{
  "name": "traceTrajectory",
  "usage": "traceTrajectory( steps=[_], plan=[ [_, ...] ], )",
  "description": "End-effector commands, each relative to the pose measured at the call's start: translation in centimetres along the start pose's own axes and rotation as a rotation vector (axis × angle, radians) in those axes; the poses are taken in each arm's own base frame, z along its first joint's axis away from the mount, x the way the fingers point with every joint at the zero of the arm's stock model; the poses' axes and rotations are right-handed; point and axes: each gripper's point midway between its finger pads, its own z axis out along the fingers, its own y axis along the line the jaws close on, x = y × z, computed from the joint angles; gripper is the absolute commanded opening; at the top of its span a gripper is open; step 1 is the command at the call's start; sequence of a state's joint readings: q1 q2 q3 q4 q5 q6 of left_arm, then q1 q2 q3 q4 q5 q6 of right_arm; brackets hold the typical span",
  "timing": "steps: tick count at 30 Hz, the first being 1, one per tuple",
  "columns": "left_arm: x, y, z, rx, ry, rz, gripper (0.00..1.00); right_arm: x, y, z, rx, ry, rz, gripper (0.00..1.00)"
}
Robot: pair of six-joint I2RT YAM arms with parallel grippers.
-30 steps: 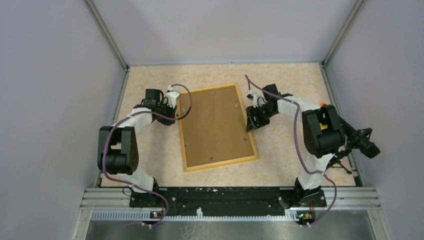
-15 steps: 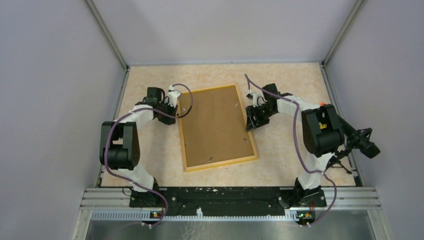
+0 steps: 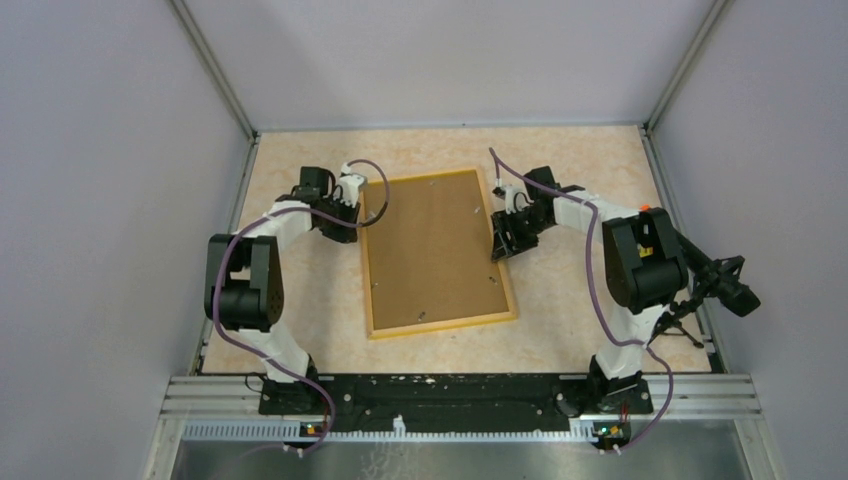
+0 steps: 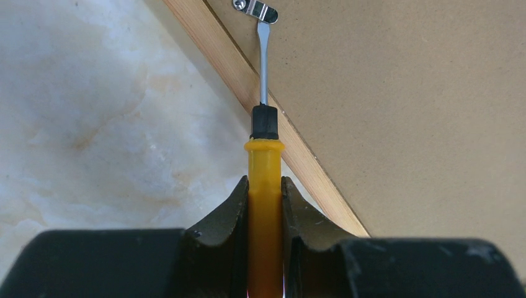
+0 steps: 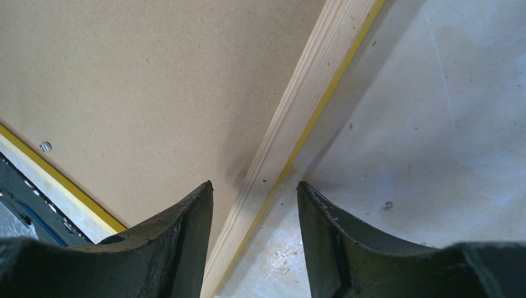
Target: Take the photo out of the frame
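The frame (image 3: 435, 255) lies face down on the table, brown back panel up, light wooden rim around it. The photo is hidden under the panel. My left gripper (image 3: 352, 212) is shut on a yellow-handled screwdriver (image 4: 265, 186) at the frame's upper left edge. Its metal blade tip touches a small silver retaining clip (image 4: 257, 9) on the back panel (image 4: 403, 112). My right gripper (image 5: 254, 189) is open and straddles the frame's right rim (image 5: 298, 118), one finger over the panel, one over the table. It shows at the frame's right edge in the top view (image 3: 503, 243).
Several more small metal clips sit along the panel edges, one in the right wrist view (image 5: 44, 146). Grey enclosure walls surround the marbled tabletop (image 3: 590, 160). A black camera stand (image 3: 715, 285) is at the right edge.
My left gripper with the screwdriver has moved up and right along the frame's left edge, bringing the blade onto the clip. The right arm has stayed still, but the frame has turned slightly clockwise.
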State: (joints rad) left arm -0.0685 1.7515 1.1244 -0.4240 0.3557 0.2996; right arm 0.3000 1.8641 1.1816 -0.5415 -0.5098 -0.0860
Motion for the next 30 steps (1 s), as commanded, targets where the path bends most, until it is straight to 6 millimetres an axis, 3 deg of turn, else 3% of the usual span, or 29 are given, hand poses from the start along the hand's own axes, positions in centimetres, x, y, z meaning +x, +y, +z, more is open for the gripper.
traceTrajectory(
  steps=[1, 8, 11, 15, 20, 25, 30],
  plan=[
    [-2.3, -1.8, 0.0, 0.093, -0.037, -0.065, 0.0, 1.2, -1.2, 1.5, 0.043, 0.05, -0.019, 0.52],
    [-3.0, -5.4, -0.2, 0.267, -0.021, -0.182, 0.0, 1.1, -0.9, 1.5, 0.029, 0.044, -0.01, 0.52],
    [-4.2, -6.3, -0.8, 0.311, -0.042, -0.215, 0.0, 1.0, -0.8, 1.5, 0.027, 0.039, -0.01, 0.52],
    [-5.8, -5.9, -2.0, 0.282, -0.087, -0.165, 0.0, 1.0, -0.7, 1.4, 0.027, 0.038, -0.01, 0.52],
    [-5.9, -3.6, -3.3, 0.167, -0.042, -0.043, 0.0, 0.5, -0.6, 1.0, 0.03, 0.02, -0.021, 0.52],
    [-4.6, -3.8, -6.0, 0.155, -0.028, 0.163, 0.0, -0.5, 0.0, -0.1, 0.026, -0.024, -0.062, 0.56],
    [-0.7, -5.6, -8.9, 0.263, 0.09, 0.364, 0.0, -1.4, 0.8, -1.3, 0.015, -0.06, -0.122, 0.6]
  ],
)
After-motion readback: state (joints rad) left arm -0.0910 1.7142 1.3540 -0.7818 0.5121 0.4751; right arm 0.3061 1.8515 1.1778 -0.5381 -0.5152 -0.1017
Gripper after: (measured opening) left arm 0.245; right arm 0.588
